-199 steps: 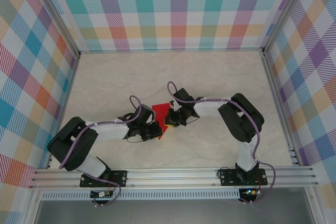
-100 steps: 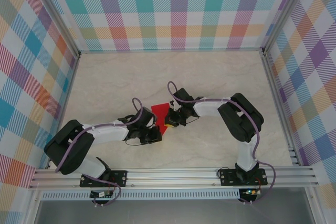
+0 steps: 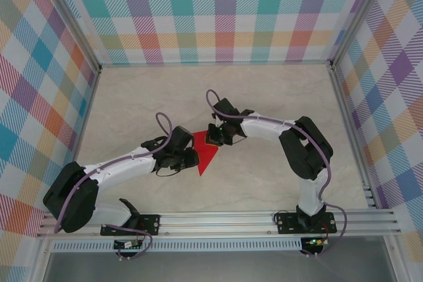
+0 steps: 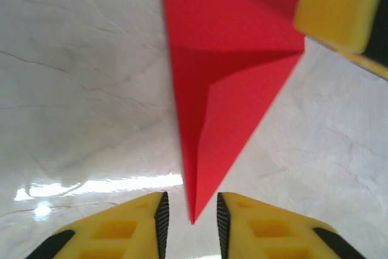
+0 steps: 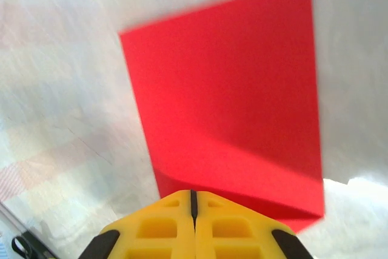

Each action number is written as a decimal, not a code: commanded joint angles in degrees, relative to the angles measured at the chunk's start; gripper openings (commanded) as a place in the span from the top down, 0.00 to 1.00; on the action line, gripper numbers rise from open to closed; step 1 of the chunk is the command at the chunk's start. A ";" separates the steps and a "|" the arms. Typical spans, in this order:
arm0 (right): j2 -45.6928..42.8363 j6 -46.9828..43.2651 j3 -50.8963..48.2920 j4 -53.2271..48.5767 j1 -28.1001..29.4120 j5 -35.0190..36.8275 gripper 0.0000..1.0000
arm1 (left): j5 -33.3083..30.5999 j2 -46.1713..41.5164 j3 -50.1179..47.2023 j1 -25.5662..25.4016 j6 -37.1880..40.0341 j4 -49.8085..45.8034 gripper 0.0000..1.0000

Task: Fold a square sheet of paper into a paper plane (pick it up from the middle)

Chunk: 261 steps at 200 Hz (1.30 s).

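While left end effector point(image 4: 190, 213) gapes, right end effector point(image 5: 194, 198) hovers shut over red paper point(image 5: 230, 95)

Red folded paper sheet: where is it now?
Top view: the red folded paper sheet sits mid-table between both grippers, far end free near the shut right gripper, pointed tip near the open left gripper.

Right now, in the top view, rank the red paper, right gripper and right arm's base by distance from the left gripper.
1. red paper: tip at the left gripper.
2. right gripper: just beyond, on the paper's far side.
3. right arm's base: far right, by the near rail.
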 commanded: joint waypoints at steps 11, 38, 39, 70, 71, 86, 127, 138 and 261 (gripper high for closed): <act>6.81 -3.90 6.83 -5.99 -0.43 3.17 0.95 | -6.47 -1.07 1.87 -0.57 -1.79 -4.38 0.60; 9.97 -4.52 10.28 -8.77 -0.87 5.06 0.95 | -5.99 -1.34 1.88 -0.65 -1.76 -4.26 0.59; 10.02 -4.48 10.40 -8.88 -0.87 5.10 0.95 | -5.94 -1.36 1.89 -0.65 -1.78 -4.27 0.59; 10.37 -2.91 9.33 -11.90 -1.78 8.34 0.95 | -4.44 -1.30 1.88 -0.56 0.07 -3.11 0.59; 10.35 -2.84 9.17 -11.98 -1.81 8.45 0.95 | -4.37 -1.26 1.89 -0.56 0.15 -3.08 0.59; 9.10 -1.55 7.01 -13.31 -2.01 10.35 0.95 | -3.27 -0.92 1.81 -0.64 1.03 -2.02 0.59; 2.42 3.99 -2.31 -14.04 -2.19 13.19 0.93 | 0.50 0.69 1.81 -0.78 2.89 2.15 0.60; 0.58 4.34 -3.73 -13.16 -2.19 12.62 0.91 | 1.51 1.39 1.89 -0.80 3.32 3.46 0.61; -19.46 7.13 -20.68 3.79 -5.09 -0.26 0.41 | -1.68 14.95 8.22 -0.69 3.80 8.83 0.91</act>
